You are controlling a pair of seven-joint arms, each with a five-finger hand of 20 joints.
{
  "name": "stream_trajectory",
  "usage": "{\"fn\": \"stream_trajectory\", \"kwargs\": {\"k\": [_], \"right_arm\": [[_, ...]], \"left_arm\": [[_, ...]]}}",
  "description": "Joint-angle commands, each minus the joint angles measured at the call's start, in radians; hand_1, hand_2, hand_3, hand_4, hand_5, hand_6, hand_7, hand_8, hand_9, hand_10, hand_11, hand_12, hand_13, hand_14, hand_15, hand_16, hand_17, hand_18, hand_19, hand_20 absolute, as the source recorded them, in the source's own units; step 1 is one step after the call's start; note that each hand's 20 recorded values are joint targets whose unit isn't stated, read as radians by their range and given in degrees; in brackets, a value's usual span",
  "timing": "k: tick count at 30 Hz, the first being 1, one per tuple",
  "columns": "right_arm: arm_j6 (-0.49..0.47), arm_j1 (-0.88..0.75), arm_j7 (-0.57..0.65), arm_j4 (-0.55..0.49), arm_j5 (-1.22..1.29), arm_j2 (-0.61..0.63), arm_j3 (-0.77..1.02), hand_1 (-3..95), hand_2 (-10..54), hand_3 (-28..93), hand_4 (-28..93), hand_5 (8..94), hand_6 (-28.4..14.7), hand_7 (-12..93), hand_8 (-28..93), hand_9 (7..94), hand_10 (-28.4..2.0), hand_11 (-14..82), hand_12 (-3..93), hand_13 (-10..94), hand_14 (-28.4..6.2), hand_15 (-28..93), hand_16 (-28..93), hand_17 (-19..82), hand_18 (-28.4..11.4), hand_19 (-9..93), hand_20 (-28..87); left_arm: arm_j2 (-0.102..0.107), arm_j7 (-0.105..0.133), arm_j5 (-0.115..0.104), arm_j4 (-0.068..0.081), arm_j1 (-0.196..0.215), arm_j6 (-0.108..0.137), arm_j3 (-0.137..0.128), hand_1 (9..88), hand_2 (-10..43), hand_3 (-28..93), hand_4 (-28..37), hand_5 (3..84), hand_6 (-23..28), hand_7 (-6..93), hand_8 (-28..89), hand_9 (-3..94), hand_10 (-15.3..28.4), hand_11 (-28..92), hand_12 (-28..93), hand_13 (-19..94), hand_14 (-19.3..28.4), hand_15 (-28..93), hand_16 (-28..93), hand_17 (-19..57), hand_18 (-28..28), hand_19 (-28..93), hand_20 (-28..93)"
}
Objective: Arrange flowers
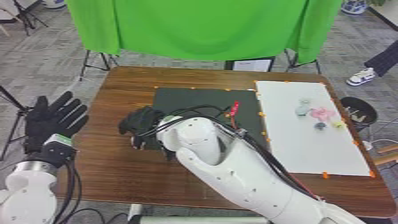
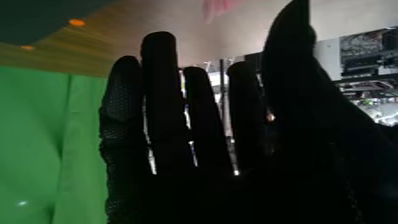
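Note:
In the head view, my right hand [image 1: 140, 123] is over the left edge of the dark mat [image 1: 209, 96], well left of the flowers. My left hand [image 1: 55, 120] is open at the table's left edge, holding nothing. On the white board [image 1: 311, 155] lie a pink flower [image 1: 322, 114], a pale green one [image 1: 304, 107], a small yellow one [image 1: 338, 125] and a small grey-blue one [image 1: 321, 126]. In the right wrist view, my right hand [image 2: 209, 145] has straight fingers with nothing held, and a pink flower [image 2: 217, 7] is partly visible.
Orange markers [image 1: 325, 175] line the board and mat. My right forearm [image 1: 258, 175] crosses the table's front, with loose cables along it. A thin red piece [image 1: 234, 108] stands out beside the cables. A round black container [image 1: 359, 110] is beyond the table's right edge; a green curtain [image 1: 204, 30] hangs behind.

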Motion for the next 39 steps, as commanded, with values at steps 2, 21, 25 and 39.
{"fn": "stream_trajectory", "kwargs": {"k": [2, 21, 25, 39], "right_arm": [[-0.030, -0.027, -0.065, 0.035, -0.104, -0.030, -0.030, 48.9, -2.2, 63, -28, 43.9, 5.4, 28, -19, 46.7, -8.5, 13.9, 12.3, 50, -10.3, 47, 22, 28, -19.9, 72, 39], [0.063, 0.037, 0.105, 0.037, -0.092, 0.032, -0.106, 58.2, -3.9, 59, -28, 68.3, 1.8, 29, -7, 74.9, -7.3, 9.5, 28.3, 62, -9.0, 45, 37, 33, -19.7, 73, 41], [0.059, 0.062, 0.167, 0.040, -0.073, 0.046, -0.126, 56.6, -4.1, 61, -28, 68.7, 1.2, 27, -6, 74.0, -8.0, 10.7, 26.7, 62, -9.7, 45, 36, 33, -19.9, 74, 41], [-0.014, 0.069, 0.183, 0.002, -0.026, 0.051, -0.117, 50.8, -8.9, 67, -28, 65.3, 2.4, 27, -7, 63.3, -11.9, 17.0, 18.2, 56, -12.2, 50, 29, 30, -21.7, 74, 41]], "left_arm": [[0.000, 0.002, 0.008, -0.001, -0.003, -0.005, 0.002, 22.9, 18.7, 63, -28.3, 40.6, 10.7, 8.9, -6, 32.1, 16.9, 17, 13, 20, 16.6, 30, -5, -7.1, 14.2, 32, 8], [-0.003, 0.024, 0.016, -0.010, 0.020, -0.006, -0.008, 23.8, 16.3, 68, -28.3, 40.6, 10.3, 9.7, -6, 32.2, 16.7, 18, 14, 20, 16.6, 31, -5, -7.2, 14.4, 32, 9], [-0.007, 0.018, 0.021, -0.010, 0.018, -0.014, -0.007, 23.9, 16.1, 68, -28.3, 40.7, 10.3, 9.5, -6, 32.1, 16.7, 18, 13, 20, 16.6, 31, -5, -7.2, 14.5, 32, 9], [-0.007, 0.015, 0.027, -0.010, 0.014, -0.020, -0.003, 24.0, 15.9, 68, -28.3, 40.6, 10.3, 9.5, -6, 31.9, 16.6, 18, 14, 20, 16.5, 31, -5, -7.2, 14.5, 32, 9]]}}
